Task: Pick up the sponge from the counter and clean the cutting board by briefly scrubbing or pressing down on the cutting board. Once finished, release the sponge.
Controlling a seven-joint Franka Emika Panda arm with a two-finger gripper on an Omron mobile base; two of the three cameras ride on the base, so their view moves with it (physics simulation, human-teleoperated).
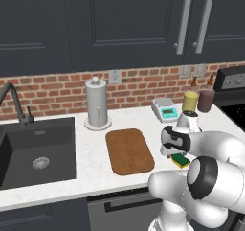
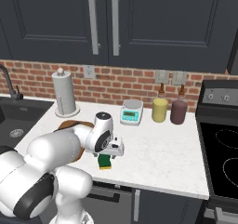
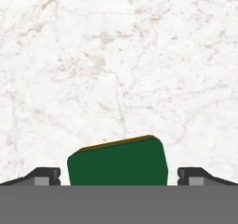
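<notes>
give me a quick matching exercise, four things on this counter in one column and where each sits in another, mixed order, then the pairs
Things:
1. sponge
2. cutting board
3. paper towel holder
4. kitchen scale

Places:
A. by the brick wall, just left of the yellow bottle
B. near the counter's front edge, under the gripper
C. behind the board, toward the sink
D. flat between sink and sponge

Pairs: 1-B, 2-D, 3-C, 4-A

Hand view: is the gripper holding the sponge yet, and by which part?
Nothing is held. The gripper is open, one finger on either side of the sponge, apart from its short ends. The sponge lies on the counter.
</notes>
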